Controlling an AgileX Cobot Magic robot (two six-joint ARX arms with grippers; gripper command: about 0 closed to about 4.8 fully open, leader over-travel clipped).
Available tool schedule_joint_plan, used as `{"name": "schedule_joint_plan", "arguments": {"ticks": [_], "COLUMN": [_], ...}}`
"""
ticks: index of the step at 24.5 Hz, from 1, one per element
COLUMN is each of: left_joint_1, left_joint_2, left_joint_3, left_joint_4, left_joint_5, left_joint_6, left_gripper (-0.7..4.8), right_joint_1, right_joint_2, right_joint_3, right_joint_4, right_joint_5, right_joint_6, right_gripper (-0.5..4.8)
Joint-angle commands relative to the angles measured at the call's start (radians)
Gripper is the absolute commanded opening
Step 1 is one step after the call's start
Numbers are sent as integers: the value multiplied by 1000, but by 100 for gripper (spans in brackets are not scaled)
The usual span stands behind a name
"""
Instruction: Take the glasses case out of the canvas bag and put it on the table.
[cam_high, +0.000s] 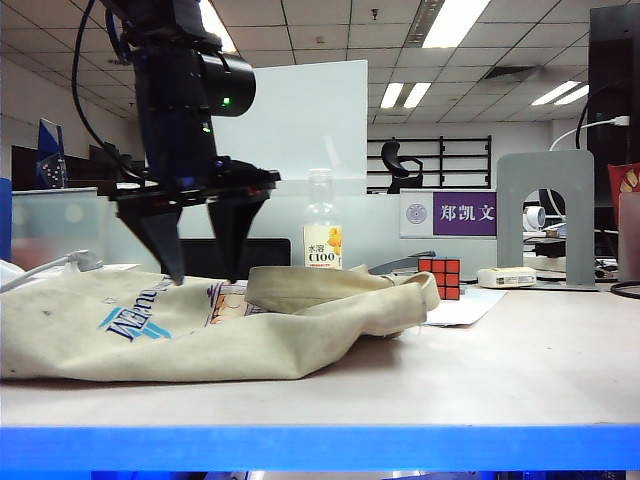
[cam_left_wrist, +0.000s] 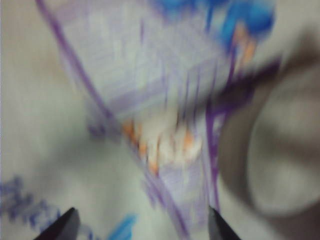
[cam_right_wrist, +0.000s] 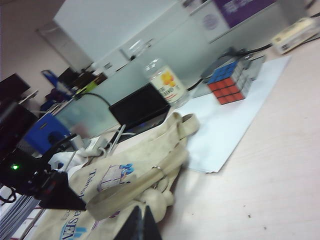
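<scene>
Bright blue edging runs along the bottom of the exterior view, the front lip of the pale table (cam_high: 520, 370). On it, filling the lower left, lies the canvas bag (cam_high: 150, 330), flattened, with blue lettering and a cartoon print facing up and its straps bunched toward the centre.

From the upper left of that view the dark left arm comes down steeply. Its left gripper (cam_high: 205, 278) points straight down at the bag's printed panel, its two tapered fingers spread apart with nothing between them; their tips are at or just above the cloth, and contact cannot be judged. The left wrist view is heavily blurred: both fingertips show dark at the bottom edge, far apart, with the bag's print beyond.

The right gripper (cam_right_wrist: 141, 225) appears only at the bottom edge of its own wrist view, its jaws pressed together, empty, well above the table beside the bag.

Behind the bag stand a clear bottle (cam_high: 322, 232) with a yellow label and a Rubik's cube (cam_high: 440, 277) on a white sheet (cam_high: 462, 307). Further back are a grey partition, a purple name sign and ceiling lights.

No glasses case can be seen in any view.
</scene>
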Motion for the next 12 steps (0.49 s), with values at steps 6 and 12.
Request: {"name": "schedule_joint_plan", "arguments": {"ticks": [6,12], "left_joint_1": [-184,-220], "left_joint_2": [-32,-32], "left_joint_3": [6,6], "left_joint_4": [-114,257], "left_joint_5": [-146,-301], "left_joint_6": [459,605], "left_gripper": [343,342], "right_joint_1": [35,36], "right_joint_2": [-2,-2], "right_joint_3": [-19,-25], "right_joint_4": [26,35], "right_joint_5": [18,13], "right_joint_6": [-6,-6], "right_gripper": [-7,-7]}}
